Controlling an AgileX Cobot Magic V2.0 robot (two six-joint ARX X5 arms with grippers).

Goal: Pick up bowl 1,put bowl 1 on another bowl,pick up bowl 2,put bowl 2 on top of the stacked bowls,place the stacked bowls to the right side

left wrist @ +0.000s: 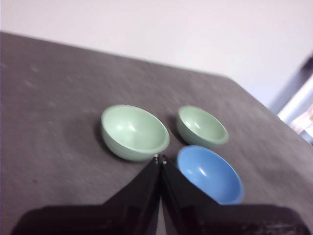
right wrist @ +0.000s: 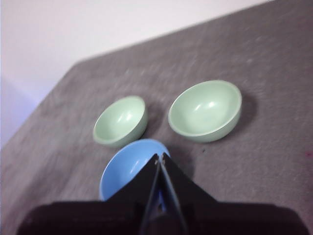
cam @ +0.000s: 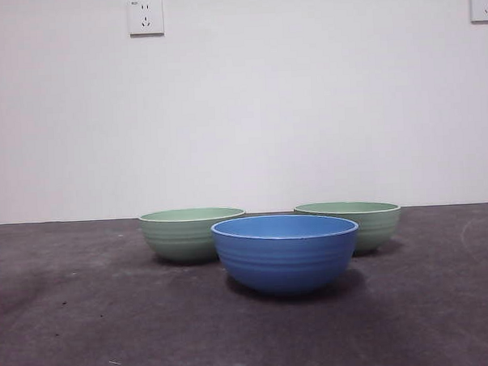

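Three bowls stand separately on the dark table. The blue ribbed bowl (cam: 285, 254) is nearest the front, with one pale green bowl (cam: 189, 234) behind it to the left and a second green bowl (cam: 366, 223) behind it to the right. None is stacked on another. My left gripper (left wrist: 160, 157) is shut and empty, held high over the table, looking down on the green bowls (left wrist: 134, 132) (left wrist: 201, 126) and the blue bowl (left wrist: 210, 174). My right gripper (right wrist: 160, 156) is also shut and empty, high off to the side of the blue bowl (right wrist: 126, 169) and green bowls (right wrist: 121, 121) (right wrist: 205, 111). Neither arm shows in the front view.
A white wall with two sockets (cam: 145, 16) (cam: 482, 4) closes off the back of the table (cam: 80, 320). The dark tabletop stretches to both sides of the bowls. The table's far corner (left wrist: 230, 78) shows in the left wrist view.
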